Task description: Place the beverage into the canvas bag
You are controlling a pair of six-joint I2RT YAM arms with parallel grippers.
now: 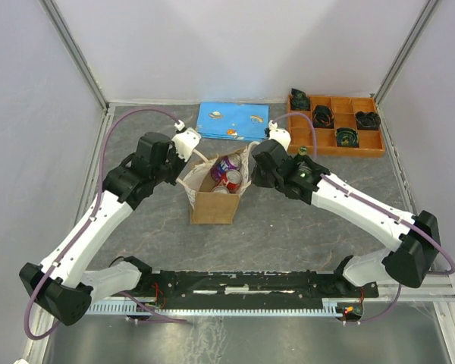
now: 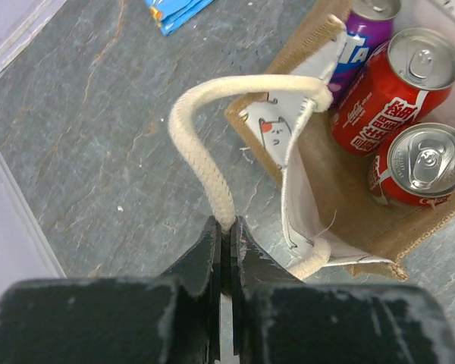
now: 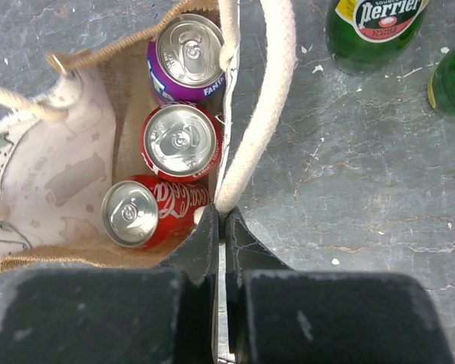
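The tan canvas bag stands in the middle of the table, its mouth pulled open. Inside stand a purple Fanta can and two red cola cans, also seen in the left wrist view. My left gripper is shut on the bag's left cream rope handle. My right gripper is shut on the right cream handle. In the top view the left gripper and right gripper flank the bag.
An orange compartment tray with dark parts sits at the back right. A blue packet lies behind the bag. Two green glass bottles stand on the table right of the bag.
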